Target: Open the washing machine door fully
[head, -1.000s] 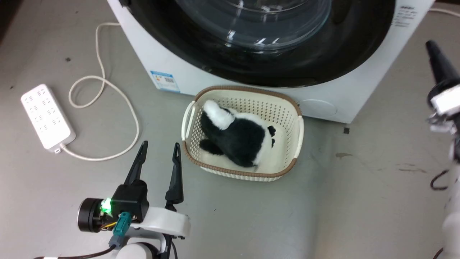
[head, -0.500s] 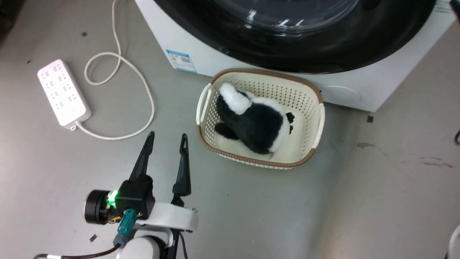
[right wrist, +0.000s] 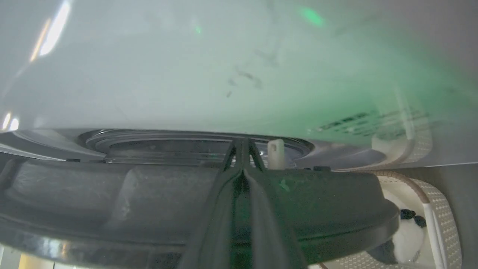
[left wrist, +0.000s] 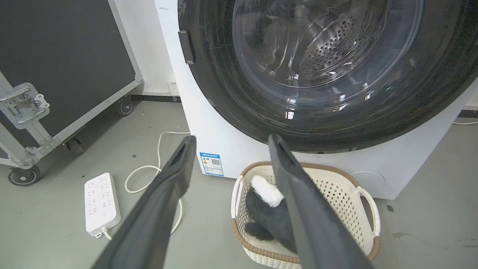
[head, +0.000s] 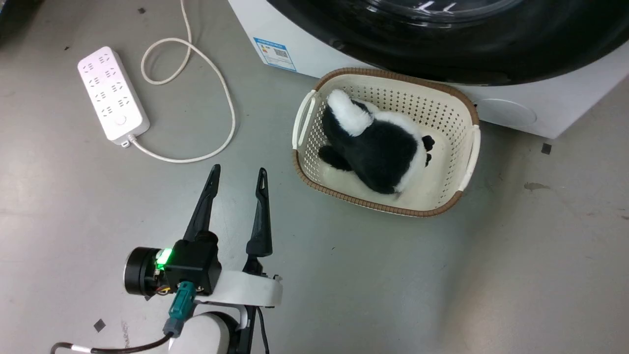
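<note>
The washing machine [head: 275,29] is a white front-loader at the top of the head view. Its washing machine door [head: 442,54] is a wide glossy black ring around a clear glass bowl [left wrist: 317,48]. My left gripper [head: 238,174] hovers open over the floor, left of the basket and well short of the door, with nothing between its fingers. In the right wrist view my right gripper [right wrist: 242,142] is shut with nothing in it. Its fingers lie across the dark back rim of the door [right wrist: 112,194], in the gap below the machine's white front [right wrist: 186,74], tips beside a white latch peg [right wrist: 276,153].
A cream basket [head: 393,73] holding a black and white plush toy [head: 378,147] stands on the floor right in front of the machine. A white power strip [head: 113,96] and its looped cable [head: 221,98] lie at the left. A black wheeled case [left wrist: 56,74] stands left of the machine.
The head camera has turned, so the whole scene has slid right and up. The right arm has left the head picture's right edge. My left gripper stays open.
</note>
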You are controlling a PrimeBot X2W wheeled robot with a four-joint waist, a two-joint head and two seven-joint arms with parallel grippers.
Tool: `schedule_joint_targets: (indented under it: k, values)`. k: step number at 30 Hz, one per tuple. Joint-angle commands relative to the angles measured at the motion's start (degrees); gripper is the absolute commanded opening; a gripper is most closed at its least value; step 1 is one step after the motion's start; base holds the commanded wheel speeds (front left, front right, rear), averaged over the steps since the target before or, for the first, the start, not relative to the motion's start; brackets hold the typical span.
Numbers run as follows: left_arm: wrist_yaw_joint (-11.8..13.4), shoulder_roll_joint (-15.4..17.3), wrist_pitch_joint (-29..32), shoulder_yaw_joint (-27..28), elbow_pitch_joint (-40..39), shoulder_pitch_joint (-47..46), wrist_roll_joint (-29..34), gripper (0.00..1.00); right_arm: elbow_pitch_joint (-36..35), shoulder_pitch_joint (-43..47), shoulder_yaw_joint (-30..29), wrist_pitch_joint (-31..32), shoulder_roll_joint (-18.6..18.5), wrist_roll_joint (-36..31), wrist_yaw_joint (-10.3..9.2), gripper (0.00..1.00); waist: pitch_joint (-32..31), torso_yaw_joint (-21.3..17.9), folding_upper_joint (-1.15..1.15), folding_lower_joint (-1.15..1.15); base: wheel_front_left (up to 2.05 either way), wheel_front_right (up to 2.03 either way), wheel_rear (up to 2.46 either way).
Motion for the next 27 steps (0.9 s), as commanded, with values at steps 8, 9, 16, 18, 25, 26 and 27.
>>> schedule_joint_targets:
  k: [8,9,16,18,25,26,27]
  values:
    - [1.19,0.05,-1.65,-1.56,0.77,-0.89,-1.20,1.00,1.46,1.54,-3.90,9.86,1.53,0.09,0.07,0.00,-2.24,1.32,0.00,0.00,0.00,0.00,0.00]
    - [1.23,0.05,-1.77,-1.60,0.95,-0.70,-1.36,1.00,1.13,2.29,-4.37,11.00,1.93,0.26,0.07,0.00,-2.74,1.38,0.00,0.00,0.00,0.00,0.00]
    - [0.83,0.05,-2.00,-0.81,2.20,1.77,-2.54,1.00,-5.17,12.29,-5.57,16.94,7.41,0.00,0.07,0.00,-8.52,0.79,0.00,0.00,0.00,0.00,0.00]
    - [0.35,0.05,-2.00,-0.44,2.81,2.54,-2.47,1.00,-7.56,15.69,-5.62,18.53,9.01,0.00,0.07,0.00,-10.13,0.68,0.00,0.00,0.00,0.00,0.00]
    - [-1.90,0.05,-2.00,-0.45,6.98,4.77,-3.92,1.00,-13.70,27.20,-3.33,23.88,11.32,3.93,0.07,0.00,-15.14,1.13,0.00,0.00,0.00,0.00,0.00]
    - [-2.16,0.05,-2.00,-0.58,7.34,5.03,-3.89,1.00,-13.32,28.35,-2.10,24.09,11.34,5.84,0.07,0.00,-15.75,1.24,0.00,0.00,0.00,0.00,0.00]
    - [-2.42,0.05,-2.00,-0.71,7.64,5.30,-3.92,1.00,-12.86,29.37,-0.68,23.95,11.35,7.88,0.07,0.00,-16.24,1.32,0.00,0.00,0.00,0.00,0.00]
